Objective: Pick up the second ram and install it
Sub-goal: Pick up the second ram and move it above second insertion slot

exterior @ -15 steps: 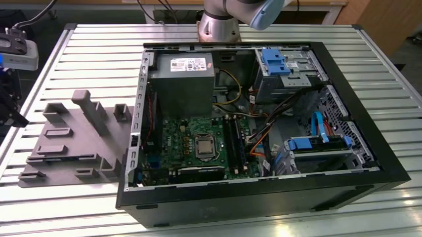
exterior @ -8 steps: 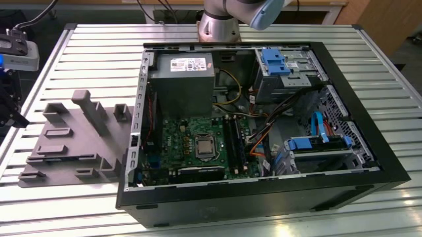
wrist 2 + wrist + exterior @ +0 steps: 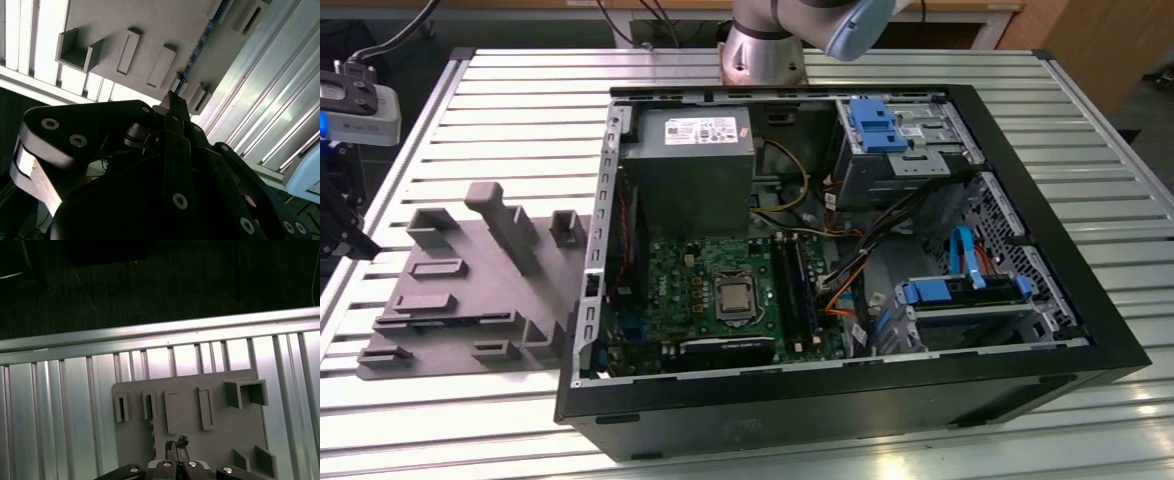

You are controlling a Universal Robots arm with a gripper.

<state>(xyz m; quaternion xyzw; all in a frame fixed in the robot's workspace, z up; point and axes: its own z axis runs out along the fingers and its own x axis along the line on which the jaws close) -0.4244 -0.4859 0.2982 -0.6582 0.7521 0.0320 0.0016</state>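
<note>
Grey plastic holder (image 3: pixel 467 300) lies on the slatted metal table (image 3: pixel 494 80) in the exterior view, on that view's left. The open computer case (image 3: pixel 854 400) sits just beside it, green motherboard (image 3: pixel 720 290) exposed inside. The arm (image 3: pixel 774 40) rises at the far side of the table.

Second wrist view: the tool (image 3: pixel 172 102) hangs above the holder, dark linkages in front. The second ram (image 3: pixel 197 52) stands on its thin edge between the raised blocks (image 3: pixel 127 52) — a dark strip with small blue marks, running away from the tool's tip. The end nearest the tip is hidden, so contact can't be judged here.

First wrist view: the tool (image 3: pixel 176 446) is over the holder near its edge, with the second ram (image 3: pixel 151 432) a thin dark line just beside the tip and apart from it. The tool is clenched shut.

Judged step: the approach to the pick — the ram sits in the holder, not yet lifted and not yet at the motherboard. The grasp calls for lining the tool up across that thin edge and coming down straight, since the neighbouring blocks leave little room.
</note>
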